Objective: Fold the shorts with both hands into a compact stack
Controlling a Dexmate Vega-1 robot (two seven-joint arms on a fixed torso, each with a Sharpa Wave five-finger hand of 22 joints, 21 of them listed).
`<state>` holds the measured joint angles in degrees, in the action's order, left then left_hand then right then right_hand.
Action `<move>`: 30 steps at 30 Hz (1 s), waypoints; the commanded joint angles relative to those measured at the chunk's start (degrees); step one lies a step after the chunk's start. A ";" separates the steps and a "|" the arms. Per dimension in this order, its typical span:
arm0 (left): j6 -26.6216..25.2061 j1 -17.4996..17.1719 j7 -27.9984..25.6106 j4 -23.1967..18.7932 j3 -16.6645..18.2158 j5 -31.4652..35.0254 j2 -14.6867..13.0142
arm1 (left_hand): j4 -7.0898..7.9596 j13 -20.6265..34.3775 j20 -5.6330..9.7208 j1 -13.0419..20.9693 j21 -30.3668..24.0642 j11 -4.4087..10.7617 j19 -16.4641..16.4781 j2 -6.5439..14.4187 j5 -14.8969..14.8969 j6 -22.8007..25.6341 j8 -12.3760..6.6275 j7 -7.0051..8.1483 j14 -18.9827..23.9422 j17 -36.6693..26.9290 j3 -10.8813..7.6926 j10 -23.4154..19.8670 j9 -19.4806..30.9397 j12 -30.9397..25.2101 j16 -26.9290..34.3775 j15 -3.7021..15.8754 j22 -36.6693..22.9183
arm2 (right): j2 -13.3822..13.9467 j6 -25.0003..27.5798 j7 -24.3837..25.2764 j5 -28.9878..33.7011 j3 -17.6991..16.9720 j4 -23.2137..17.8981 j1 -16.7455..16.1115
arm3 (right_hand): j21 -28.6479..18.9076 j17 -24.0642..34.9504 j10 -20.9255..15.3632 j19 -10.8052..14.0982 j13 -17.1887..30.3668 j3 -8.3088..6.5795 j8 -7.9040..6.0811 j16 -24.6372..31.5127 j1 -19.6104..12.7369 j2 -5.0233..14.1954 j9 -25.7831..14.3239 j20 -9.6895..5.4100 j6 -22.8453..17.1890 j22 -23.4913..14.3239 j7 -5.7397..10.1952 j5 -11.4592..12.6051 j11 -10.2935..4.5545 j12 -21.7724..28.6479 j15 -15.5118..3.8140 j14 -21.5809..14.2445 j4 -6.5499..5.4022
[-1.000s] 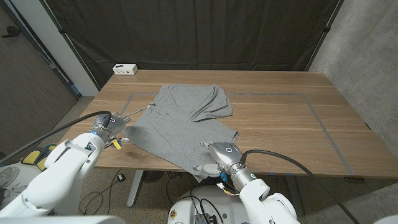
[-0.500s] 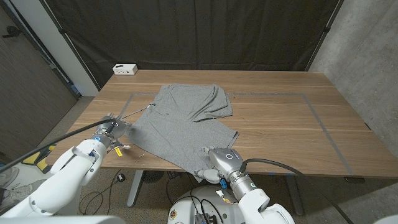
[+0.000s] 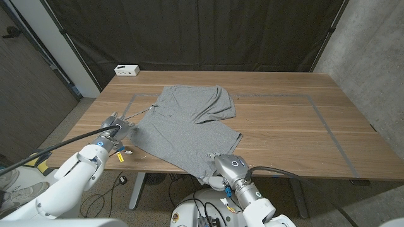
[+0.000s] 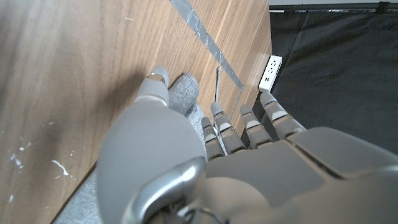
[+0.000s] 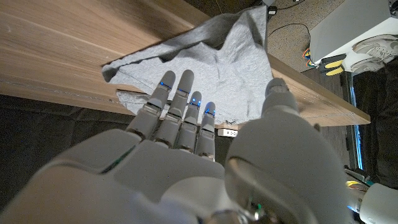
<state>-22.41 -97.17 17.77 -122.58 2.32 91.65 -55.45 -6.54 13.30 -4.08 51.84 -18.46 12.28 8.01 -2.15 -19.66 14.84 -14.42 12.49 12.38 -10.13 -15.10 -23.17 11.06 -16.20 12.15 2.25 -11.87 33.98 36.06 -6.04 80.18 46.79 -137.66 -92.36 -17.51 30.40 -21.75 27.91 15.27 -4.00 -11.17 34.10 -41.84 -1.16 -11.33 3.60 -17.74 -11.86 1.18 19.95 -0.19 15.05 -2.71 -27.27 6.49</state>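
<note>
**Shorts lie spread on the desk, both hands at their near edge**

The shorts (image 3: 189,123) are one grey piece, lying open and a little crumpled on the left half of the desk (image 3: 284,120). One corner of the cloth hangs over the near edge. I think they lie spread like this because no fold is made yet.

There are two robot hands. The left hand (image 3: 115,128) is at the left corner of the cloth. In the left wrist view its fingers (image 4: 219,121) reach out straight and apart over the desk beside the grey fabric, and it holds nothing. The right hand (image 3: 226,165) is at the hanging corner. In the right wrist view its fingers (image 5: 177,99) are stretched and spread toward the cloth, also holding nothing. My judgement is that each hand is placed at one corner so that both can take the near edge together.

One small white box (image 3: 127,70) stands at the far left corner of the desk, well apart from the shorts.
</note>
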 commanded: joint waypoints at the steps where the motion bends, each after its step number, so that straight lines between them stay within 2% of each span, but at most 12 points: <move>1: -2.88 3.81 -7.34 4.58 -5.38 -3.96 -4.26 | -0.69 -0.07 0.96 2.17 -0.91 0.09 1.38 1.46 0.25 3.33 -1.19 0.02 1.99 -0.05 0.25 -4.06 0.37 -0.64 0.45 8.60 -0.15 | -1.70 -0.23 7.74 2.08 1.01 4.47 -1.44 | 0.69 0.69 3.82 -1.55 0.22 0.84 0.93 -0.56 -0.19 -0.57 -0.31 -0.01 3.62 -0.31 -0.02 0.46 0.00 -1.61 -5.52 2.70 0.08; 3: -3.23 4.59 -8.36 5.09 -6.39 -5.00 -5.08 | -1.03 -0.24 1.54 3.24 -1.27 0.21 2.24 2.20 0.35 4.88 -1.61 0.04 2.88 -0.10 0.16 -5.93 0.37 -0.68 0.43 8.99 -0.15 | -2.08 -0.39 9.95 1.73 1.19 5.78 -1.01 | 0.90 0.91 5.94 -2.22 0.24 0.87 1.02 -0.80 -0.90 -0.38 -0.34 -0.36 4.97 -0.35 0.47 0.59 -0.15 -2.49 -5.58 4.01 0.29; 6: -3.82 5.68 -9.79 5.73 -7.80 -6.35 -6.42 | -1.24 -0.47 1.95 4.13 -1.54 0.19 2.84 2.87 0.56 7.10 -2.24 0.01 4.11 -0.16 0.08 -8.03 0.38 -0.68 0.42 9.11 -0.13 | -1.38 -1.66 12.81 0.43 1.30 7.48 -0.13 | 0.94 1.14 6.32 -2.47 0.29 0.38 0.63 -0.64 -2.75 0.30 -0.36 -0.92 5.15 -0.39 1.05 0.89 -0.59 -2.65 -5.77 4.38 0.93; 7: -3.99 6.10 -10.00 5.88 -8.26 -6.89 -6.82 | -1.33 -0.51 2.11 4.32 -1.62 0.20 3.02 2.91 0.59 7.48 -2.35 0.01 4.23 -0.15 0.07 -8.46 0.38 -0.69 0.37 9.18 -0.13 | -1.08 -2.13 13.80 -0.19 1.30 7.82 0.11 | 0.95 1.21 6.28 -2.59 0.29 0.23 0.41 -0.58 -3.64 0.48 -0.37 -1.19 5.03 -0.41 1.41 1.01 -1.35 -2.65 -5.91 4.52 1.24; 9: -4.37 6.94 -9.91 6.07 -9.27 -7.52 -7.79 | -1.40 -0.65 2.40 4.70 -1.79 0.26 3.42 3.20 0.73 8.67 -2.66 0.00 4.99 -0.18 0.00 -9.67 0.37 -0.66 0.36 9.20 -0.11 | -0.85 -3.10 17.78 -2.05 1.26 8.93 0.34 | 0.55 1.28 3.85 -1.91 0.28 -0.42 -0.66 -0.03 -6.26 1.40 -0.37 -1.56 2.74 -0.47 2.12 1.41 -1.59 -1.80 -6.71 3.46 1.96; 13: -4.64 8.81 -8.48 6.36 -11.33 -8.96 -9.86 | -1.66 -0.84 2.58 5.16 -1.86 0.19 3.52 2.90 0.98 9.99 -2.91 0.06 5.45 -0.09 0.14 -11.54 0.34 -0.64 0.01 9.29 -0.09 | 0.07 -3.88 18.40 -2.43 1.79 10.39 1.76 | -0.02 1.65 0.46 -1.01 0.28 -0.87 -2.05 1.49 -10.06 1.65 -0.32 -2.25 -1.42 -0.51 3.73 1.89 -2.70 -0.82 -7.82 0.76 2.76; 15: -4.81 9.76 -7.39 6.37 -12.38 -9.67 -10.75 | -1.74 -0.90 2.56 5.13 -1.85 -0.03 3.49 2.41 1.09 10.23 -2.91 0.07 5.66 -0.07 0.40 -11.66 0.31 -0.52 -0.13 9.38 -0.08 | 0.59 -4.60 19.75 -3.39 1.99 11.14 2.20 | -0.13 2.16 -1.01 -0.90 0.36 -0.68 -2.22 2.30 -10.46 1.73 -0.30 -2.54 -2.24 -0.52 4.03 1.93 -2.89 -0.30 -8.69 0.11 2.52; 18: -5.03 11.20 -5.97 6.50 -14.15 -10.41 -11.95 | -1.80 -0.94 2.36 4.90 -1.77 -0.19 3.28 1.32 1.26 10.20 -2.70 0.11 5.67 -0.04 1.06 -11.98 0.25 -0.35 -0.44 9.38 -0.06 | 1.14 -5.75 25.68 -3.88 2.52 13.69 2.91 | -0.26 3.17 -2.24 -0.83 0.54 -0.55 -2.51 3.77 -11.86 1.71 -0.27 -2.65 -3.75 -0.53 4.44 2.07 -3.76 0.13 -8.99 -0.88 2.63; 22: -5.21 13.14 -3.43 6.38 -16.44 -11.13 -13.42 | -1.20 -0.51 1.86 4.06 -1.58 -0.28 2.79 -0.17 1.34 6.63 -0.56 0.14 4.56 -0.20 3.06 -8.96 0.10 1.26 -1.29 9.27 -0.08 | 0.87 -6.09 29.13 -4.33 3.59 16.29 4.18 | -0.34 4.75 -2.92 -0.98 0.83 -0.22 -2.46 5.54 -13.38 1.63 -0.25 -3.11 -4.73 -0.57 5.36 2.20 -4.51 0.35 -9.75 -1.20 2.56; 25: -5.50 14.62 -2.03 6.39 -18.16 -11.23 -14.13 | -1.15 -0.35 1.68 4.17 -1.50 -0.39 2.61 -0.37 1.26 5.63 0.04 0.15 4.12 -0.19 3.56 -7.57 0.11 1.90 -1.43 9.47 -0.09 | 1.06 -7.73 33.93 -6.46 3.94 18.77 5.26 | -0.58 6.22 -3.45 -0.71 1.10 -0.22 -2.61 6.99 -15.61 1.67 -0.25 -3.06 -6.17 -0.60 6.49 2.47 -5.63 0.49 -10.04 -1.15 2.85; 27: -5.69 15.31 -2.16 6.50 -18.92 -11.85 -14.52 | -1.18 -0.29 1.88 4.39 -1.58 -0.35 2.84 -0.29 1.20 5.31 0.23 0.15 4.04 -0.19 3.62 -7.29 0.11 2.03 -1.44 9.60 -0.08 | 0.53 -9.60 41.01 -7.61 4.39 22.41 6.59 | -0.73 7.20 -4.03 -0.59 1.29 -0.35 -2.75 7.90 -17.40 1.89 -0.25 -3.34 -7.24 -0.62 7.23 2.74 -6.58 0.65 -10.16 -1.09 2.98; 30: -6.14 16.17 -2.87 6.85 -20.15 -11.94 -15.22 | -1.47 -0.06 2.50 5.69 -1.84 -0.28 3.57 0.48 0.96 5.58 0.25 0.10 4.20 -0.16 3.42 -8.02 0.17 1.81 -1.28 9.79 -0.06 | 1.10 -13.31 47.84 -10.63 4.75 26.12 8.70 | -1.75 8.83 -7.17 1.43 1.68 -0.74 -3.64 9.84 -21.30 2.20 -0.19 -4.17 -11.21 -0.61 8.89 3.60 -8.07 1.77 -10.37 -2.85 3.22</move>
<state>-27.42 -85.27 13.35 -116.48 -12.64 81.60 -67.45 -7.68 12.94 -2.00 55.99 -19.74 11.97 10.70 -2.20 -18.62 20.17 -14.18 12.59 16.71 -10.13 -11.77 -30.78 11.19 -14.21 10.79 2.36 -11.86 34.62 29.71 21.34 75.40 49.83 -122.27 -88.49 -18.48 38.08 -26.83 27.73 16.59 -4.48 -14.17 42.65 -60.67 0.81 -11.45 -0.27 -26.51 -12.41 9.06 22.83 -7.48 16.02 -2.76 -28.72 9.27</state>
